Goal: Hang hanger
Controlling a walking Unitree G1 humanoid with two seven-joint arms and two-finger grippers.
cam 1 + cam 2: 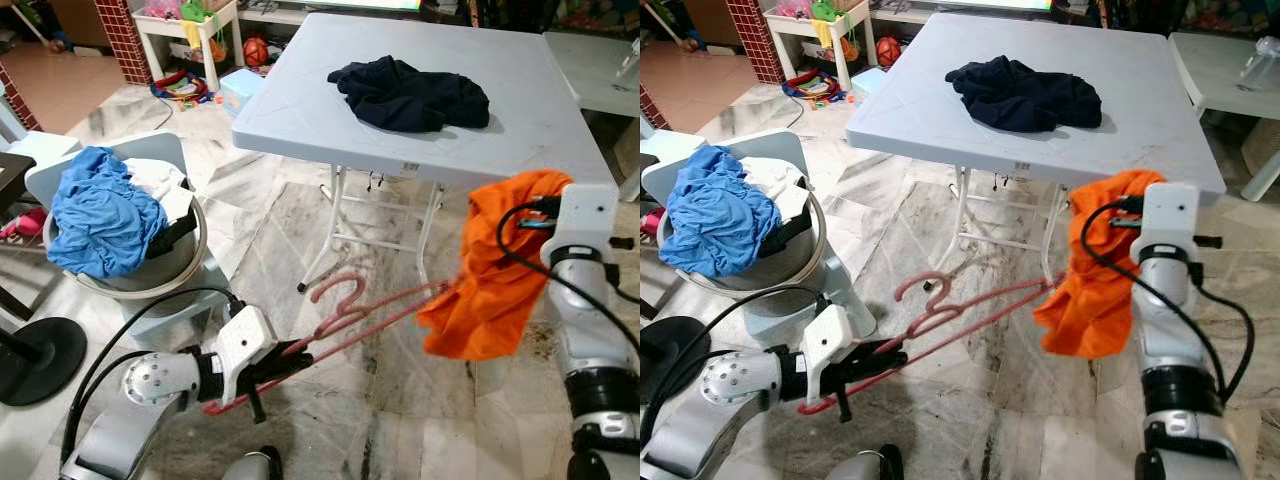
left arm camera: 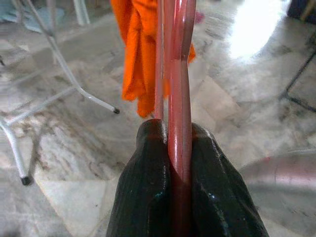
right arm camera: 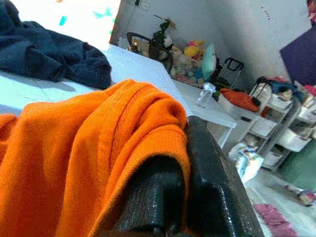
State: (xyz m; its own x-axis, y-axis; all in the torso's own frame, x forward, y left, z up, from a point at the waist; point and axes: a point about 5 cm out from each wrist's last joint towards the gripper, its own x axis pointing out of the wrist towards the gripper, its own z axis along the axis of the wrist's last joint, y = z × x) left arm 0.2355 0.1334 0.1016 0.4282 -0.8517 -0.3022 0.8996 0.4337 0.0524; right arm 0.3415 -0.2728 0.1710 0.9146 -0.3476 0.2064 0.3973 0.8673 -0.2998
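Two grips engaged | left gripper (image 1: 262,368) pinched on pink hanger (image 1: 345,312) at its lower end, low above the floor | right gripper (image 3: 170,197) clamped on orange garment (image 1: 495,265), raised beside white table (image 1: 300,120) | far hanger arm reaches garment's edge | next: hold cloth taut, slide hanger in level, avoid snagging.

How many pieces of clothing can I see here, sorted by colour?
Orange: 1, the orange garment pinched in the right claw, with the pink hanger in the left claw reaching its edge
Navy: 1, the navy garment on the white table
Blue: 1, the blue garment in the laundry basket
White: 1, the white garment beside it
Black: 1, the black garment in the basket
Total: at least 5
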